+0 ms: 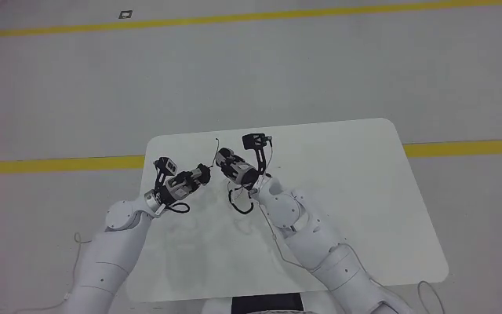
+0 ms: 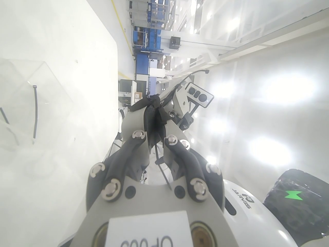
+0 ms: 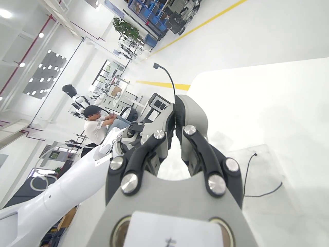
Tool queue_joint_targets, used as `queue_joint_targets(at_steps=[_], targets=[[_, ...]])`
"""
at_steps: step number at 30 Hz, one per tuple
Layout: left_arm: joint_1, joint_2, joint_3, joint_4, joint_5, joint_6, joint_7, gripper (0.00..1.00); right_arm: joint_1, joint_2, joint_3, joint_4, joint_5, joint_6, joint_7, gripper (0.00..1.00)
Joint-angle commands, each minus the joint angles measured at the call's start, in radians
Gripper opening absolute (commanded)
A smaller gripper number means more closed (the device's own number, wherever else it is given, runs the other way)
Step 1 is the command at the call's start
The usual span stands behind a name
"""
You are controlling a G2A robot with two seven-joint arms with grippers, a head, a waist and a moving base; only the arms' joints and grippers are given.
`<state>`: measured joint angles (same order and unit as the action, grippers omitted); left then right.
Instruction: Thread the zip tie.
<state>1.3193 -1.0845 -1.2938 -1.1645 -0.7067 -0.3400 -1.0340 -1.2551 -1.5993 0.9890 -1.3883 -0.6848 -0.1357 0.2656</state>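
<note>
Above the left middle of the white table [image 1: 353, 196], my two grippers meet tip to tip. My left gripper [image 1: 205, 174] [image 2: 154, 107] is shut on a black zip tie [image 2: 161, 167], whose thin strap runs back between the fingers toward the wrist. My right gripper [image 1: 223, 157] [image 3: 175, 105] is shut on a black zip tie [image 3: 168, 77] too. That strap curves up out of the fingertips and ends in its small head. In the top view the zip tie [image 1: 217, 146] is a thin line rising from between the grippers. Whether both hold the same tie cannot be told.
A clear tray [image 2: 43, 70] [image 3: 267, 155] lies on the table near the arms, with spare black zip ties [image 2: 35, 111] [image 3: 245, 173] in it. The table's right half is bare. Yellow floor lines [image 1: 235, 17] run beyond the table.
</note>
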Motion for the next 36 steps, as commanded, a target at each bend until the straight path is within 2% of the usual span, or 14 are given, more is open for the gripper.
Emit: queue_joint_targets(at_steps=[1, 21, 36], targets=[[0.0, 0.0, 0.0, 0.0, 0.0, 0.0, 0.0, 0.0, 0.002, 0.0, -0.002, 0.002, 0.001, 0.003, -0.001, 0.0], [0.0, 0.0, 0.0, 0.0, 0.0, 0.0, 0.0, 0.0, 0.018, 0.006, -0.023, 0.013, -0.004, 0.024, -0.014, 0.0], [0.0, 0.0, 0.0, 0.0, 0.0, 0.0, 0.0, 0.0, 0.02, 0.013, -0.038, 0.012, -0.025, 0.014, -0.005, 0.0]])
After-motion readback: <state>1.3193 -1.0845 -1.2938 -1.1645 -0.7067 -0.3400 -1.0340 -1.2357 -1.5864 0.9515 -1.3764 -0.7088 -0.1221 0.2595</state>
